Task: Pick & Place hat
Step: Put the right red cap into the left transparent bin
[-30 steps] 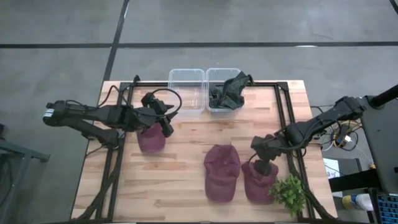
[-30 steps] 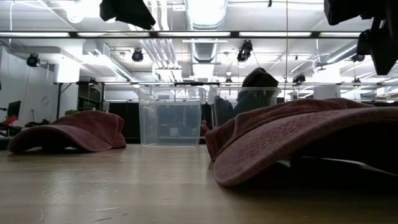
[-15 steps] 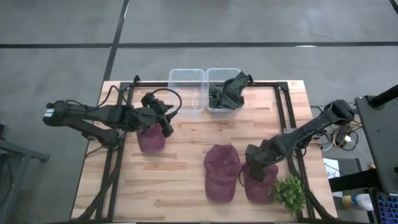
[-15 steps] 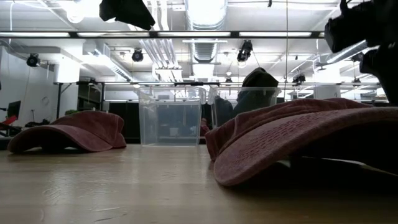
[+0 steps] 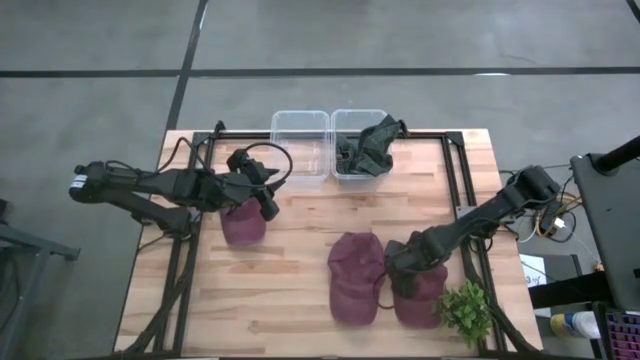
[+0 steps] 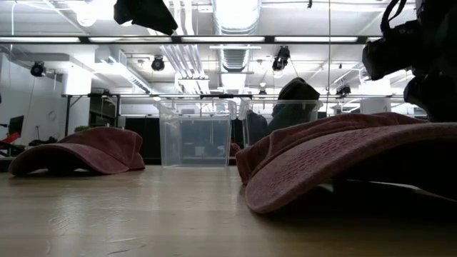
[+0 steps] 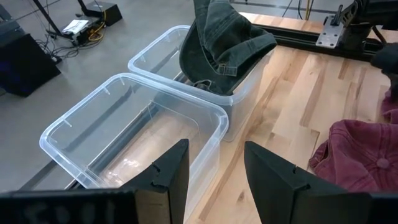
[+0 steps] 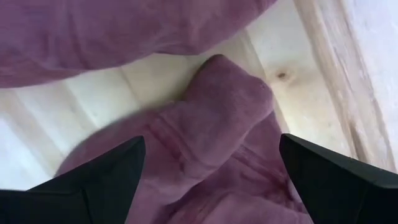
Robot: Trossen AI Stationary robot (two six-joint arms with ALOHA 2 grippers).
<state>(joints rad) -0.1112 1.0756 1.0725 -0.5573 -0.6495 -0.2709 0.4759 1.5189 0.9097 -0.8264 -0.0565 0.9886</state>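
right gripper spread wide, poised over the maroon hat just beside the plant, placed to straddle its crown for a grasp | left gripper released, waiting near the empty bin

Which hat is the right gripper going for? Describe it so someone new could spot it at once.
Start at the wooden table and go to the corner with the green plant. Two maroon hats lie there side by side; it is the maroon hat beside the plant, under the open right gripper. The other maroon hat lies farther from the plant, with nothing over it.
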